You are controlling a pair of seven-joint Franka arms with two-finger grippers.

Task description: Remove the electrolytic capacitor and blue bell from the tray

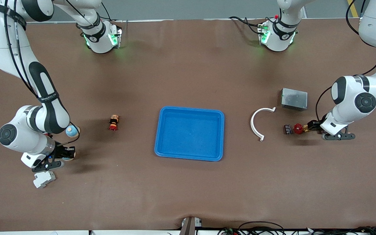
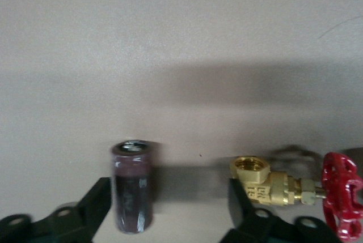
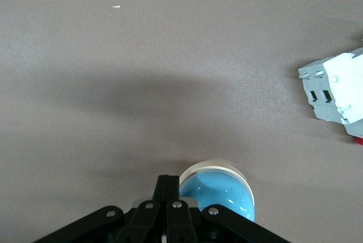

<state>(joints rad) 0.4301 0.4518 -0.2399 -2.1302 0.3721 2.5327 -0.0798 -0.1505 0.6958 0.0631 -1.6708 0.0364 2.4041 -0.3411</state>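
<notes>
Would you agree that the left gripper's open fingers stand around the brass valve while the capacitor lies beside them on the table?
Not quite. In the left wrist view the left gripper has its open fingers around the capacitor, and it is the brass valve that lies beside them on the table. The rest holds.

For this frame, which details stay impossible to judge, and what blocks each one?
- Front view: the shut right gripper and right arm cover the blue dome-shaped bell; contact unclear.
- Right wrist view: bell partly hidden by the fingers.
- Left wrist view: the open left gripper flanks the dark cylindrical capacitor; finger bases cut off.
</notes>
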